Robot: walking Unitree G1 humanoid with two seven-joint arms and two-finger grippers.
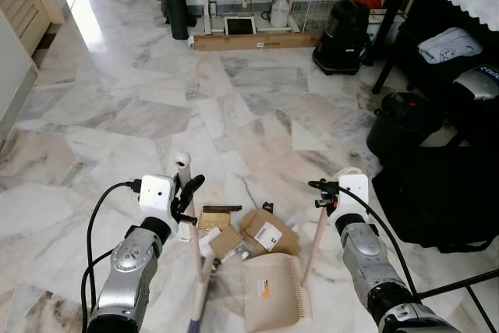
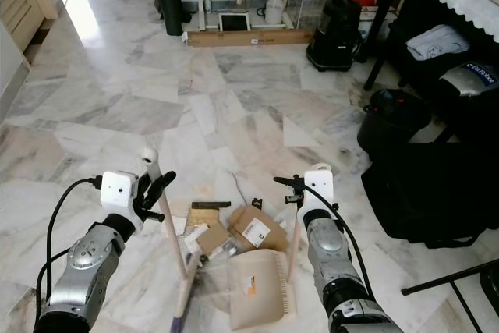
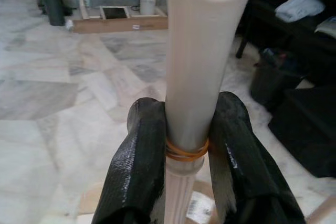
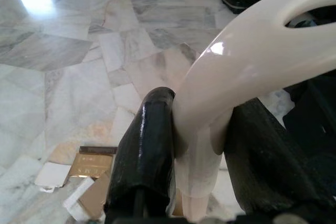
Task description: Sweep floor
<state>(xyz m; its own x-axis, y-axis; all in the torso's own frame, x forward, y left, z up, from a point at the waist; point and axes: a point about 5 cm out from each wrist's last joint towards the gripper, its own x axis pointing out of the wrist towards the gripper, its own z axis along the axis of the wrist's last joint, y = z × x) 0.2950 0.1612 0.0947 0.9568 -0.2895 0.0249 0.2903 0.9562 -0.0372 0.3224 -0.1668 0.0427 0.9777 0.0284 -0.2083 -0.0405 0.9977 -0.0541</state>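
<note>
Floor: we are looking down at polished marble slabs, grey and cream veined, glossy, with glare running along the upper left of the frame.
Black bags: soft dark fabric bags are sitting at the right edge of the frame, below a table with a white lace cloth.
Cardboard strip: a long flat brown box is lying across the top centre of the frame, just before a white rack.
Dustpan: a beige plastic pan with a toothed comb edge is resting on the floor at the bottom centre, its thin pale pole rising to our right gripper.
Broom handle: a pale ribbed plastic stick with a rounded loop top is leaning at the lower left centre, an orange rubber band around it in the left wrist view.
Litter: torn brown cardboard pieces and white paper scraps are lying just above the dustpan, between the two poles.
Left gripper: we are clamping both black textured fingers against the broom handle.
Right gripper: we are pinching the dustpan's curved glossy loop handle between both black fingers.
</note>
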